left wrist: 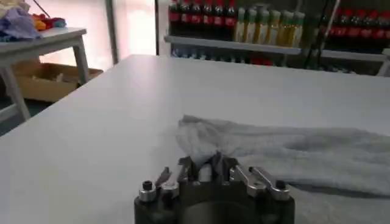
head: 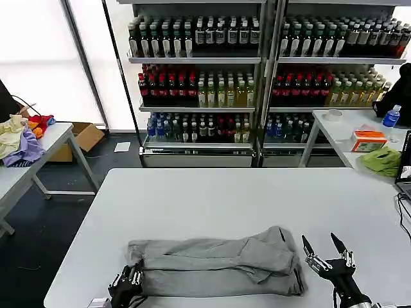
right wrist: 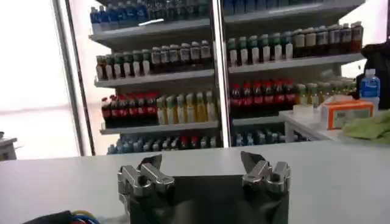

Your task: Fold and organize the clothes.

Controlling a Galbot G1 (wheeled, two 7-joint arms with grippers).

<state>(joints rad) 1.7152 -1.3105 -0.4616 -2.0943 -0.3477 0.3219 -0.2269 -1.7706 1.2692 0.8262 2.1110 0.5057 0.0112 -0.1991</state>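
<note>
One grey polo shirt (head: 215,266) lies folded into a long band across the near part of a pale grey counter (head: 244,192), running from about 8 o'clock to 4 o'clock in the head view. Its surface is rumpled, with one flap laid over the lower layer and a raised corner toward the 3 o'clock end.

The left gripper (head: 130,280) sits at the band's 9 o'clock end, at the near edge of the counter. Its jaws are pressed together on a bunched corner of the shirt; in the left wrist view (left wrist: 207,172) the cloth rises in a small pinched peak between them, with the rest of the shirt (left wrist: 292,152) trailing away flat.

The right gripper (head: 325,250) hovers just beside the shirt's 3 o'clock end, not touching it. Its jaws are spread wide, with nothing between them; the right wrist view (right wrist: 204,165) shows them apart above bare counter.

Behind the counter, at 12 o'clock, stand shelves of bottled drinks (head: 257,70). A side table at 9 o'clock carries a heap of coloured garments (head: 22,138).
</note>
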